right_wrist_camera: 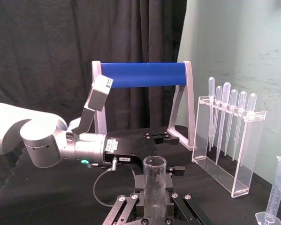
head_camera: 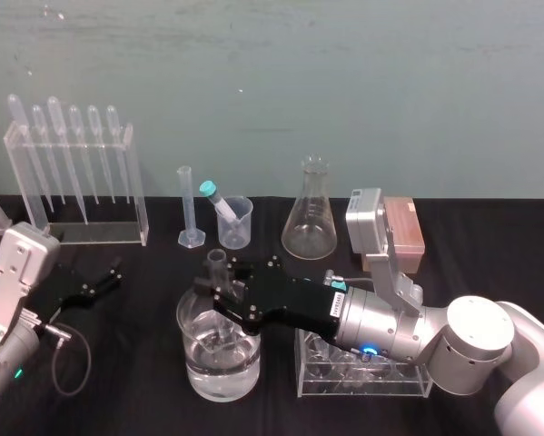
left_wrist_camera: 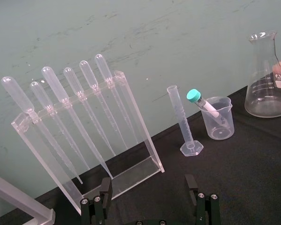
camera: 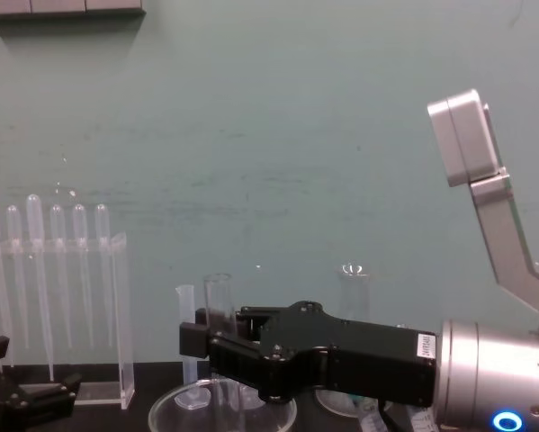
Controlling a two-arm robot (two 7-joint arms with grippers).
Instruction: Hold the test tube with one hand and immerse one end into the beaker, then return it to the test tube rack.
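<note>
- At the front centre of the black table [head_camera: 131, 409], the right gripper [head_camera: 222, 292] is clamped on the test tube [head_camera: 217, 263]. It holds the tube upright, so the round end enters first.
- The tube hangs inside the rim of a large glass beaker [head_camera: 188, 341] holding water. I cannot tell whether the tip meets the water.
- The grip sits just below the open mouth. This leaves the lower length free for dipping.
- The small beaker [head_camera: 240, 227] stands farther back, well apart from the tube. A teal-capped tube [head_camera: 213, 196] leans in it.
- The test tube rack [head_camera: 315, 380], of clear acrylic, sits just beside the large beaker under the right arm. This probably keeps the return path short.
- The left gripper [head_camera: 103, 280] is parked low at the table's left, jaws apart and empty.
- The tube is slim, smooth, clear glass and likely slippery. It needs a firm, square pinch.
</note>
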